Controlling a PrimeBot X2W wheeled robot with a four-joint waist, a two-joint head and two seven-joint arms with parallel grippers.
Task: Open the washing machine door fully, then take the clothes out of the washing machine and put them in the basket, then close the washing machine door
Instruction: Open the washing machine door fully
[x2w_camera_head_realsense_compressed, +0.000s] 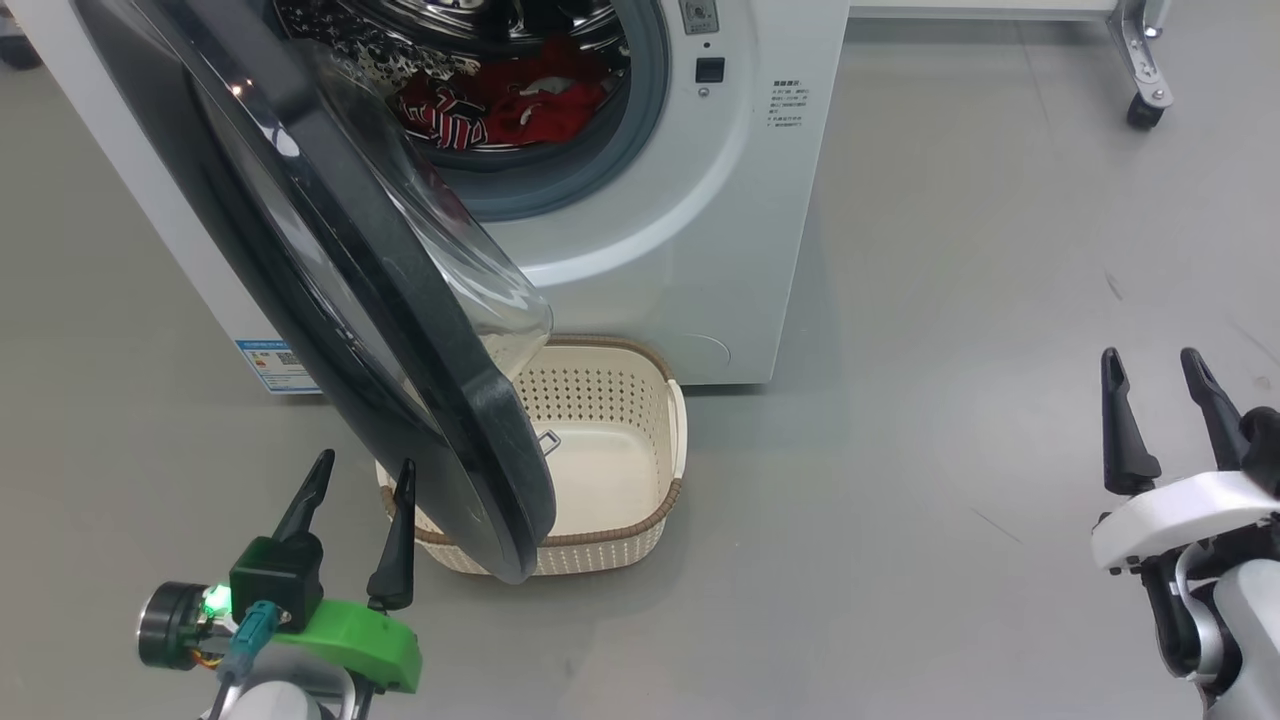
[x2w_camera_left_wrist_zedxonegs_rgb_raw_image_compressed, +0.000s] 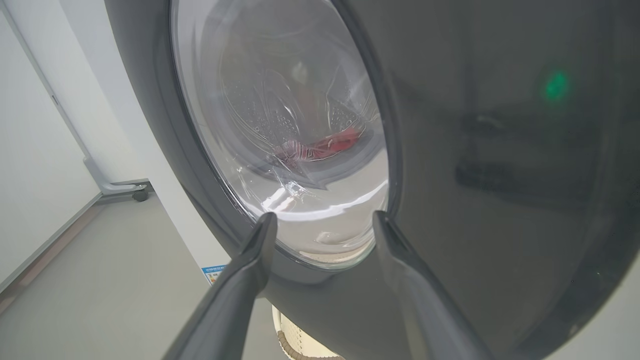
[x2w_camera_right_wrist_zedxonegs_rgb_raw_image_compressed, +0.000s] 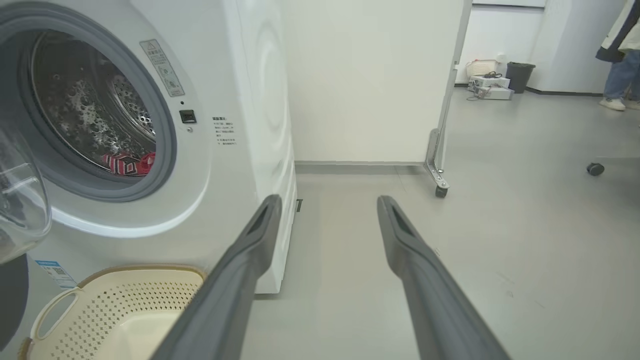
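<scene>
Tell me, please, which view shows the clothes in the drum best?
The head view: the clothes lie unobstructed in the open drum, red with stripes. The right wrist view catches a small patch; the left wrist view blurs them through the door glass.

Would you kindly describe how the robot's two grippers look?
The left gripper sits on a green mount with a black block, a lit green light and a teal-plugged cable. The right gripper has a white mount. Both have two long dark fingers.
</scene>
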